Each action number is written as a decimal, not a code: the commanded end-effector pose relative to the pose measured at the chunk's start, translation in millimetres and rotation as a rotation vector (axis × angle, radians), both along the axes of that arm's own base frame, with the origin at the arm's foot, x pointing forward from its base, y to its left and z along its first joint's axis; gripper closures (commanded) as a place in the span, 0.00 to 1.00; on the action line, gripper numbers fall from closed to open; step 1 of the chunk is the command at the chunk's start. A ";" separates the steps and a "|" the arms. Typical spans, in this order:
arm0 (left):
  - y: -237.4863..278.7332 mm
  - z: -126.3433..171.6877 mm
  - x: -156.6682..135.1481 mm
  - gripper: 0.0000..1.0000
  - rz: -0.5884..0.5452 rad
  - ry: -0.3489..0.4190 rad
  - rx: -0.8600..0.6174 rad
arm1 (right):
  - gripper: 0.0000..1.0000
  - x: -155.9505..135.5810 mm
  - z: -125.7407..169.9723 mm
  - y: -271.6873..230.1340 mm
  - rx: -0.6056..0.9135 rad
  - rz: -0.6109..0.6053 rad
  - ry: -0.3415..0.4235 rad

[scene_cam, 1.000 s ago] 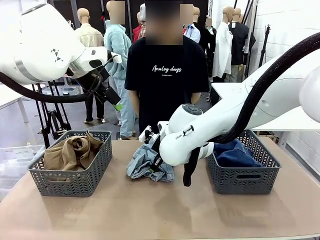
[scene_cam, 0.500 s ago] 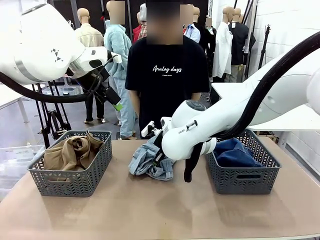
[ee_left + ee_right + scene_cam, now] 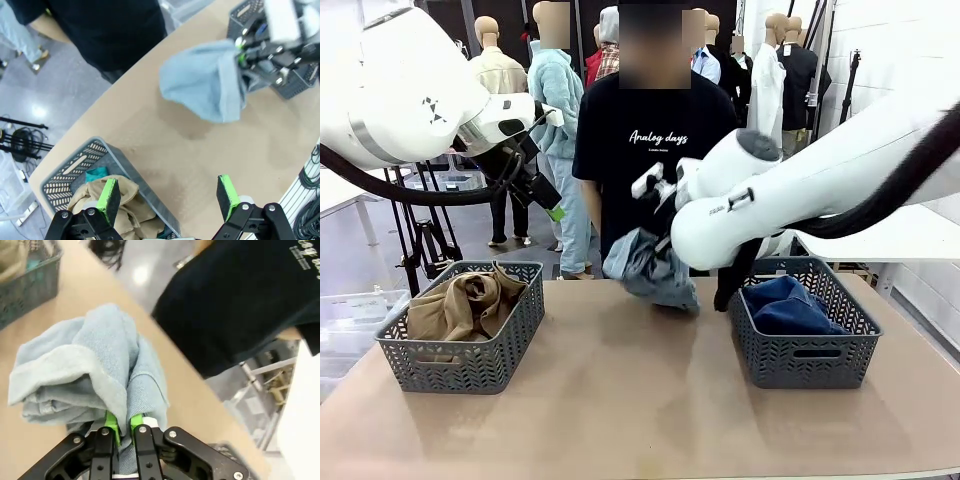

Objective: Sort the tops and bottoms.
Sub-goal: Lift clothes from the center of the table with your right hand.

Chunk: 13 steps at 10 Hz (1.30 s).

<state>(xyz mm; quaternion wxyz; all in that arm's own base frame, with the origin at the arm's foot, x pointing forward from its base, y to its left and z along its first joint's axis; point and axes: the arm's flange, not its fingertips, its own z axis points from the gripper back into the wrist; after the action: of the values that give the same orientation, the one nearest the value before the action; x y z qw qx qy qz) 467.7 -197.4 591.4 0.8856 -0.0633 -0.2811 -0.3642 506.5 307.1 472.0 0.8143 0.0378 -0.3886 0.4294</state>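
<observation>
One arm up w/ pale denim [image 3: 655, 268], jaws pinched

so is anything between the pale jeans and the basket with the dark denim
Nothing visible blocks the way. The right gripper is shut on the pale denim garment, lifted clear of the table. The right basket, holding the darker denim, sits just beside it with its top open.

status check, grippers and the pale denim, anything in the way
Right gripper shut on pale denim garment, lifted off the table. Left gripper open, high over the tan-shirt basket. Path to the dark-denim basket looks clear.
</observation>
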 end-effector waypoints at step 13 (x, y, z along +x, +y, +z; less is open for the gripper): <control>1.0 0.4 -0.1 0.00 0.001 -0.001 0.000 | 1.00 -51.4 84.2 -14.3 0.008 -0.003 -0.287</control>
<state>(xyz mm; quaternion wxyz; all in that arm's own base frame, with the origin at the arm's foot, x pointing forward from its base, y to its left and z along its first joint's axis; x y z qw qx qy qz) 467.7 -197.5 591.5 0.8856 -0.0633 -0.2812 -0.3642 454.1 293.9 549.8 0.7525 -0.0249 -0.4971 0.4313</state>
